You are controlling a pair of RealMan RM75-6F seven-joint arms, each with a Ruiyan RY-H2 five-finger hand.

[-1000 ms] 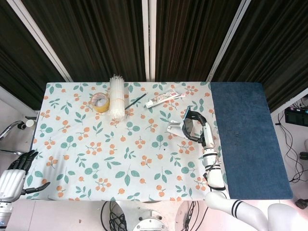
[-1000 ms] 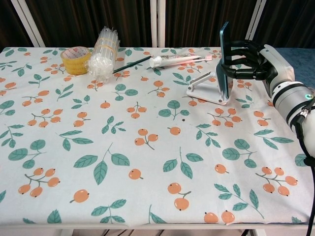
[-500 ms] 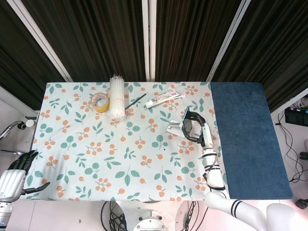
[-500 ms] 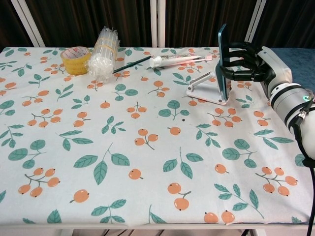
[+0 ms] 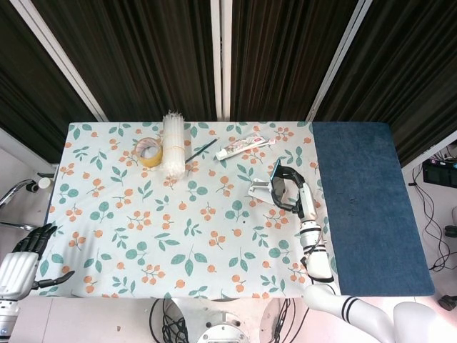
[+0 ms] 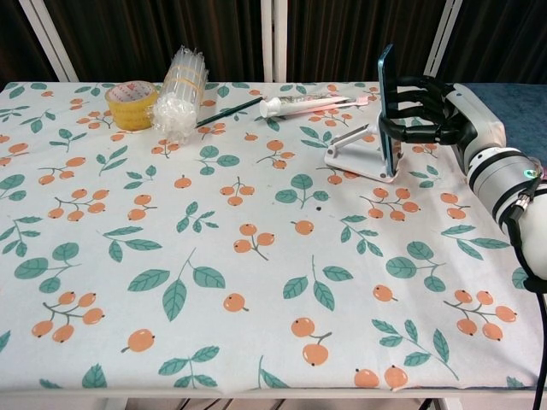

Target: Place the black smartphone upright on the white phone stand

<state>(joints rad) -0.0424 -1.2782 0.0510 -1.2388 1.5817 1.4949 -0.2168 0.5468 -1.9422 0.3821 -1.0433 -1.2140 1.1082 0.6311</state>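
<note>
Table point(image 6: 256, 342) under floral cloth. My right hand point(image 6: 432, 111) wraps black smartphone point(image 6: 386, 107), fingers curled round its edges, holding it upright on edge so lower end meets white phone stand point(image 6: 359, 154) near right side of cloth. Phone looks at or just above stand; seating unclear. My left hand point(image 5: 25, 257) idle off table corner, fingers apart, holding nothing.

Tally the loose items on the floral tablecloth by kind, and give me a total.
Black smartphone, held by the right hand: 1
White phone stand: 1
Yellow tape roll: 1
Clear plastic straw bundle: 1
White toothpaste tube: 1
Thin dark pen: 1
Pink toothbrush: 1
Total: 7
</note>
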